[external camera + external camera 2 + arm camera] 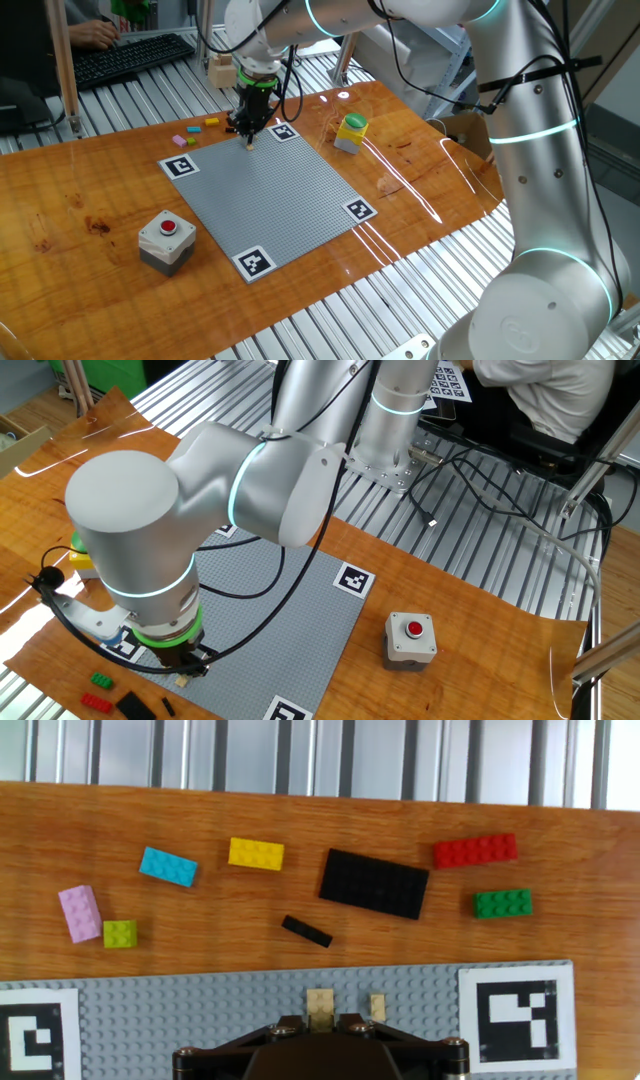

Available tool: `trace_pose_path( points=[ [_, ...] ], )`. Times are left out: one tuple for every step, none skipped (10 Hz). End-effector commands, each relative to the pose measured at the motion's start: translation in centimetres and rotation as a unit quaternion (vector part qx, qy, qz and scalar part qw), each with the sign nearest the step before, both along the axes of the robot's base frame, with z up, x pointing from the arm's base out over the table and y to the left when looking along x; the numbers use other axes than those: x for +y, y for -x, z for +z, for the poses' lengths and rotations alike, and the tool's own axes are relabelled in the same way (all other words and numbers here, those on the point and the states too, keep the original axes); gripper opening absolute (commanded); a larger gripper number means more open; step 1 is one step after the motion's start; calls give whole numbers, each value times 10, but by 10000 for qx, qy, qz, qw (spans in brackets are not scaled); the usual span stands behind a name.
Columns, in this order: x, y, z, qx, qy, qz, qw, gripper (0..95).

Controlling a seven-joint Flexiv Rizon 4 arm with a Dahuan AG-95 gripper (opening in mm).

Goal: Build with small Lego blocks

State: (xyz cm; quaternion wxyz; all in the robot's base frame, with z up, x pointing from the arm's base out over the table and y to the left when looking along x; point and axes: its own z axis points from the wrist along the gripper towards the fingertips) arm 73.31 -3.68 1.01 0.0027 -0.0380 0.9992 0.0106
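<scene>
My gripper [320,1018] is shut on a small tan Lego block [320,1004] and holds it low over the far edge of the grey studded baseplate [200,1020]. From the side, the gripper [250,134] stands upright at the plate's far edge, the tan block [250,145] at its tips. A narrower tan piece [377,1007] sits on the plate just right of it. Loose bricks lie on the wood beyond: cyan [168,866], yellow [256,854], pink [79,913], lime [120,933], red [476,850], green [503,903], a black plate [374,883] and a thin black piece [306,931].
A grey box with a red button [166,240] stands by the baseplate's left corner. To the plate's right stands a yellow container with a green top [351,132]. A pale wooden block [221,70] and a keyboard [130,55] are behind. Printed markers [516,1003] sit at the plate's corners.
</scene>
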Motion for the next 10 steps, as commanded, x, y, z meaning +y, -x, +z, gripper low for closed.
trace_pose_path(
  points=[
    [0,0,0,12,-10,-21,10000,0],
    [1,0,0,12,-14,-32,10000,0],
    [1,0,-1,-7,-15,-34,10000,0],
    [1,0,-1,-24,-14,-40,10000,0],
    [1,0,-1,-45,1,-62,10000,0],
    [1,0,-1,-27,42,-123,9999,0],
    [1,0,-1,-29,84,-160,9998,0],
    [1,0,-1,-27,140,-188,9997,190],
    [1,0,-1,-25,180,-196,9996,380],
    [1,0,-2,-25,194,-241,9995,380]
  ],
)
